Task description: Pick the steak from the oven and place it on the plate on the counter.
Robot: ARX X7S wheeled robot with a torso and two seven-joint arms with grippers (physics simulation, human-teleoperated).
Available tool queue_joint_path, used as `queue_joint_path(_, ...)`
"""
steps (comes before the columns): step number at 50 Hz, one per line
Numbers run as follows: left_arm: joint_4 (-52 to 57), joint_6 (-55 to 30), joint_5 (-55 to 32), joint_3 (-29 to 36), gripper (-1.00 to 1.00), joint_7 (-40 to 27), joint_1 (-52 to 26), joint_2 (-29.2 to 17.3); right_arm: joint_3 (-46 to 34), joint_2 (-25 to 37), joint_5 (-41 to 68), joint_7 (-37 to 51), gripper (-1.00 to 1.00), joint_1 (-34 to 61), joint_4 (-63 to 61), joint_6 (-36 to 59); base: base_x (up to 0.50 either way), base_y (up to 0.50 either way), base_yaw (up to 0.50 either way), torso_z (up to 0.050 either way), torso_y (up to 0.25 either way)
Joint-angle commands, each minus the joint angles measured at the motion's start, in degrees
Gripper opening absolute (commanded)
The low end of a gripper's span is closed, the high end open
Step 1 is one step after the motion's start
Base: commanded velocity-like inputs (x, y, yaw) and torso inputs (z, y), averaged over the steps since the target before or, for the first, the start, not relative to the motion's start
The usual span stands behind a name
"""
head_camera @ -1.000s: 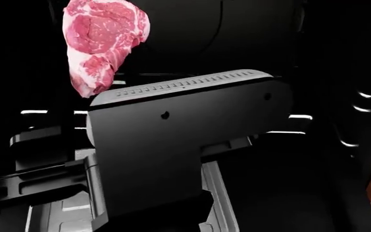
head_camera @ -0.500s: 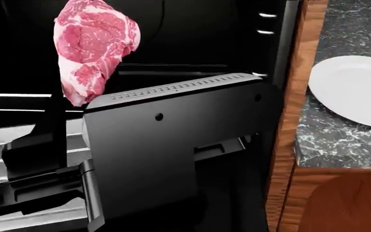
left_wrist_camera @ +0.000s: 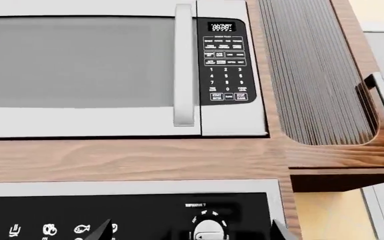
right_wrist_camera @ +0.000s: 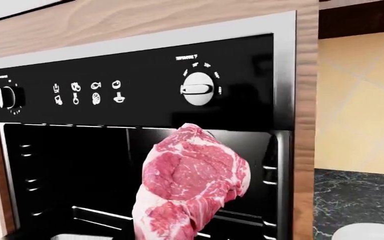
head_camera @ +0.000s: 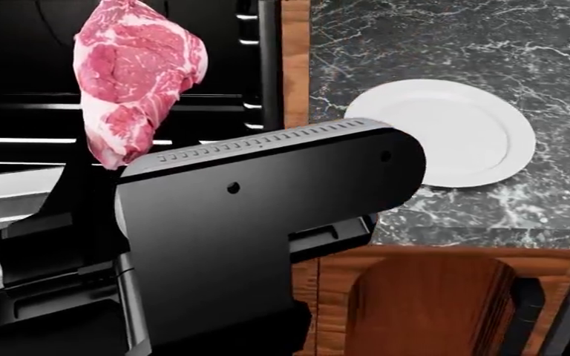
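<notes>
The steak [head_camera: 134, 73], red-pink with white fat, hangs in the air in front of the oven's [head_camera: 27, 89] dark cavity, above its shiny rack rails and grey tray [head_camera: 8, 189]. My right gripper [head_camera: 95, 169] is shut on the steak's lower end; in the right wrist view the steak [right_wrist_camera: 188, 185] fills the middle and hides the fingertips. The white plate [head_camera: 463, 133] lies empty on the dark marble counter [head_camera: 542, 44], to the right of the steak. My left gripper [left_wrist_camera: 190, 235] is open and empty, facing the oven's control panel [left_wrist_camera: 145, 215].
My dark right arm [head_camera: 265, 222] fills the middle of the head view. A silver microwave [left_wrist_camera: 85, 65] sits above the oven in a wooden surround. Reddish-brown cabinets [head_camera: 424, 304] stand under the counter. A yellow tiled wall [right_wrist_camera: 359, 100] lies behind the counter.
The head view has swung right: the oven slid to the left, and the plate and counter came fully into view. The steak stays held in the right gripper.
</notes>
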Motion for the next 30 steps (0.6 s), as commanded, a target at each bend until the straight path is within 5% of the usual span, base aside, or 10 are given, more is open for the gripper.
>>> queue_joint_path(1, 0.0, -0.3, 0.3, -0.3, 1.0, 0.0, 0.5, 0.4, 1.0, -0.1, -0.4, -0.3, -1.0, 0.6, 0.1, 0.6, 0.0, -0.5, 0.0, 0.0, 0.0)
queue_joint_path(30, 0.0, -1.4, -0.3, -3.0, 1.0, 0.0, 1.9, 1.3, 0.9, 0.2, -0.4, -0.5, -1.0, 0.9, -0.1, 0.3, 0.0, -0.5, 0.0, 0.0, 0.001)
